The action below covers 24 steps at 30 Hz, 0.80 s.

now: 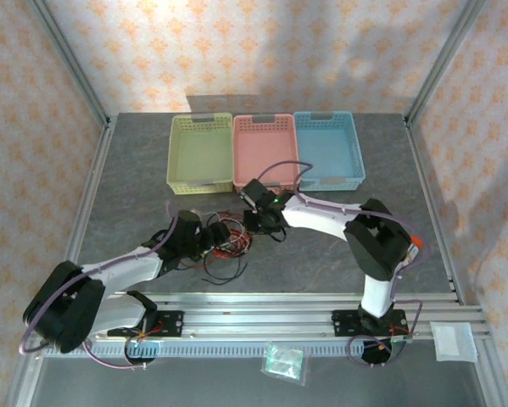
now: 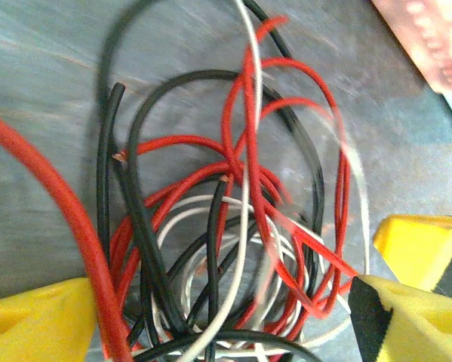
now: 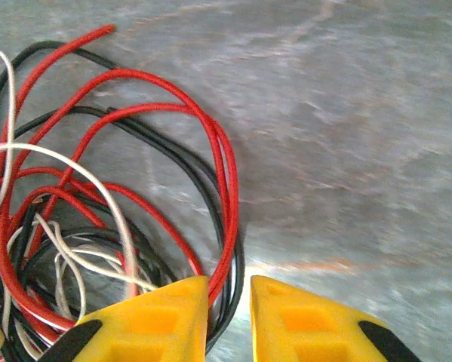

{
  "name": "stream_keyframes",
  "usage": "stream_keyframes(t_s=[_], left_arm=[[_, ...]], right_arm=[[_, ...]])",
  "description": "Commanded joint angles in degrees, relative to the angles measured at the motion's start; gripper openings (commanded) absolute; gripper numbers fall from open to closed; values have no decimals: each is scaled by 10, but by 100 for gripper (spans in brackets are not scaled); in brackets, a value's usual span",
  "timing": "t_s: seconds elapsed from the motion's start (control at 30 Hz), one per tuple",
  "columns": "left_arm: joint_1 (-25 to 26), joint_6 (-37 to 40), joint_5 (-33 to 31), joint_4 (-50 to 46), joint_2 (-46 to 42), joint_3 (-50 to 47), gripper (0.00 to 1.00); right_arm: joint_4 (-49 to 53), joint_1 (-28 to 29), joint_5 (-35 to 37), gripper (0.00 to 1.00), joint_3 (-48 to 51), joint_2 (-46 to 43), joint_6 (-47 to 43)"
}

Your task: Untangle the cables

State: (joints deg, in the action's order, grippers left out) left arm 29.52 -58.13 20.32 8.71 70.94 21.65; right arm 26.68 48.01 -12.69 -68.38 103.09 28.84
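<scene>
I have both pincers down at the cables (image 1: 230, 248), which lie in one loose knot on the grey surface (image 1: 321, 267) between the two of them. The left pincer (image 1: 207, 240) is on one side of the knot and the right pincer (image 1: 260, 225) on the other. From the left wrist, the left pincer (image 2: 226, 302) is spread wide. One yellow finger (image 2: 37, 324) is low on the left and the other (image 2: 422, 256) far to the right. The cables (image 2: 237, 170) lie heaped between and ahead of them, black, red and white loops crossing over each other. A thicker-looking red strand (image 2: 67, 211) runs diagonally just in front of the left-hand finger, close to the lens. A corner of the pink basket (image 2: 429, 38) shows ahead and to the right. From the right wrist, the right pincer (image 3: 229, 290) has its fingers (image 3: 158, 324) only a narrow gap apart, with bare surface (image 3: 346, 113) showing through the gap. The outer bend of a red and a black loop (image 3: 230, 196) runs down into that gap beside one finger, but I see nothing clamped. The bulk of the knot sits off to that same side. Beyond the right pincer stand three baskets side by side: green (image 1: 201, 153), pink (image 1: 265, 151) and blue (image 1: 328, 148). The pink one is nearest its tip. Behind the arm bases lie a clear plastic packet (image 1: 284, 363) and a white pad (image 1: 451, 342).
</scene>
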Motion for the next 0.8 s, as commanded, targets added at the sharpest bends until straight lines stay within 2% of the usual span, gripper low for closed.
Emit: stream_keyframes(t_s=[0.0,0.17,0.47,0.6,0.77], left_arm=[[41,-21,-5,72,44,42,85],[94,-24,-3,111,116,97,85],[136,-29,13,163,217,175,85],[140,-8,-6,137,202,188,85],[139,47,-84,26,115,192,86]], right_arm=[[-7,-13,30,22,43,-50,21],[-16,-48,45,22,138,-128,40],[-8,-119,91,22,241,-277,58],[-14,-119,111,22,242,-312,46],[-45,-115,102,24,225,-329,19]])
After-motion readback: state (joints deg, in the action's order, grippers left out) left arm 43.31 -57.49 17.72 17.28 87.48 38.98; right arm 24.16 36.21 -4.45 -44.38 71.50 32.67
